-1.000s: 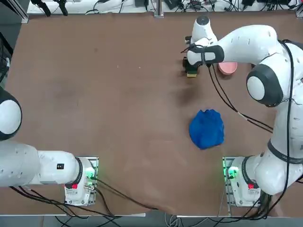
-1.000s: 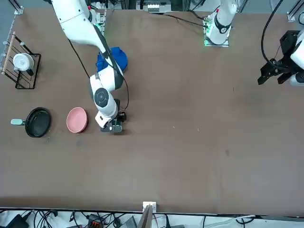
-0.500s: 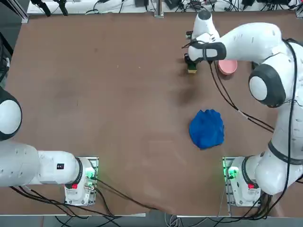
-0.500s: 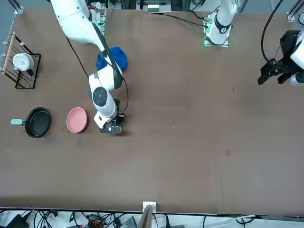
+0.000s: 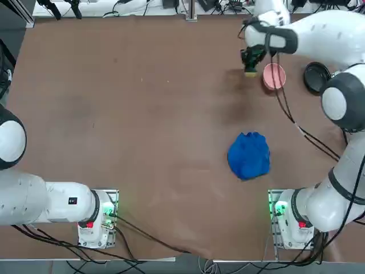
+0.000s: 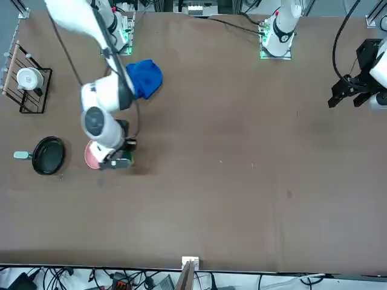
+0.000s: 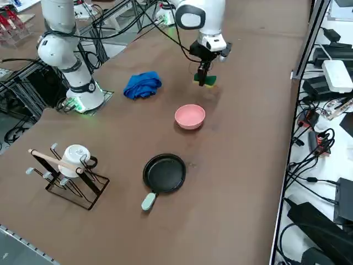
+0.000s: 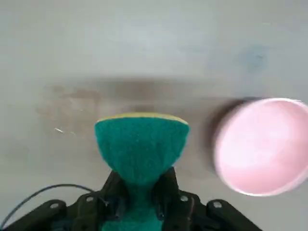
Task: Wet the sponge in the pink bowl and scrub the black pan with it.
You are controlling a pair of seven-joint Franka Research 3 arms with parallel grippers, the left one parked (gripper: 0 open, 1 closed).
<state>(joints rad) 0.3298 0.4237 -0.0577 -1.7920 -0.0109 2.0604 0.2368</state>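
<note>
Right gripper point(image 7: 203, 75), at upper center of the right side view, is clenched on the sponge point(image 7: 210, 81), which is held above the table point(image 7: 242, 143), just beside the pink bowl point(image 7: 190, 116). From its base at lower right of the top view, the right arm point(image 5: 328, 40) is stretched to the upper right, its wrist bent downward. The sponge is squeezed narrow at the fingers and flared at its free end, edged in yellow; its long axis cannot be told.
</note>
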